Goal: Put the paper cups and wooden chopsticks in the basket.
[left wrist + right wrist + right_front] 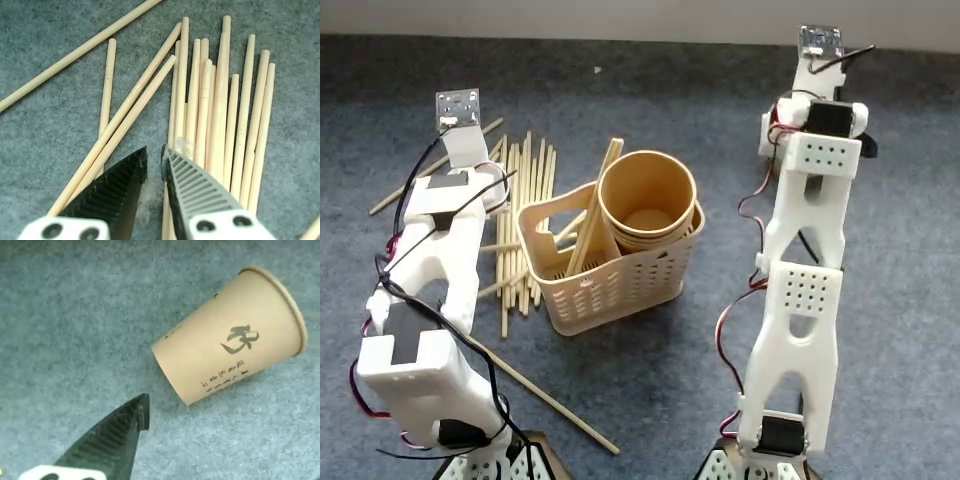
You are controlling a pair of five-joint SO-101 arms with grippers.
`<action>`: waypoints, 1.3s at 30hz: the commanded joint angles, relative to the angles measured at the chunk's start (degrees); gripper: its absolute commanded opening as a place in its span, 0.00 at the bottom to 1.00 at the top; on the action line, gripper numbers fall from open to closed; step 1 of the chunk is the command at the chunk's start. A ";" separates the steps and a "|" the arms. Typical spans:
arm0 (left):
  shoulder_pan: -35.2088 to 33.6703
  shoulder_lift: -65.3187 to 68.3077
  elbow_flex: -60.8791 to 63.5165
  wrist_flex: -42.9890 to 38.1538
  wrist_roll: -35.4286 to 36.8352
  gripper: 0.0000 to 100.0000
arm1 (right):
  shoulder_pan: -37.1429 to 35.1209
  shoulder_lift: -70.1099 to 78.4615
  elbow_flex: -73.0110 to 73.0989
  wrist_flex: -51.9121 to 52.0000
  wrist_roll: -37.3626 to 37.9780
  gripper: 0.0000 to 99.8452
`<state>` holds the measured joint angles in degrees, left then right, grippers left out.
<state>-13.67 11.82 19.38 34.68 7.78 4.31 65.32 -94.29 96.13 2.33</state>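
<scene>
My left pincer (pixel 154 161) sits a little apart above the loose chopsticks (pixel 210 100). My right pincer (pixel 136 415) is near a tipped paper cup (pixel 231 335); the pincer is open.

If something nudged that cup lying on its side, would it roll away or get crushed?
The cup would probably roll, curving since its rim is wider than its base. The fuzzy carpet may slow it. Being thin paper, it is likely light and easily dented.

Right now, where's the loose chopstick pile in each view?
High view: chopstick pile on the grey carpet, between the left arm and the basket.
Left wrist view: fanned out just beyond the left claw.
Right wrist view: a paper cup lying on its side.
Shared landmark: the grey carpet.
</scene>
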 commanded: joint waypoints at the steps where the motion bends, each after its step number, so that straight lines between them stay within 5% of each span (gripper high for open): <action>1: 0.92 -0.31 -2.42 -0.79 -0.44 0.09 | -0.75 1.98 -3.30 -6.02 -0.62 0.53; 11: 0.92 -0.31 -2.42 -0.79 -0.44 0.09 | -1.19 16.13 -3.30 -10.77 -0.88 0.53; 20: 0.92 -0.22 -1.89 -2.73 -0.53 0.09 | -1.54 16.75 -4.00 4.18 3.16 0.53; 29: 0.92 -0.22 -1.89 -2.73 -0.53 0.09 | 3.38 7.60 -7.34 3.03 -26.11 0.53; 39: 0.92 -0.22 -1.89 -2.73 -0.53 0.09 | 3.56 -0.31 -7.25 -2.42 -27.96 0.53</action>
<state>-13.67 11.82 19.38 32.75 7.78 7.21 70.33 -94.90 97.10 -24.92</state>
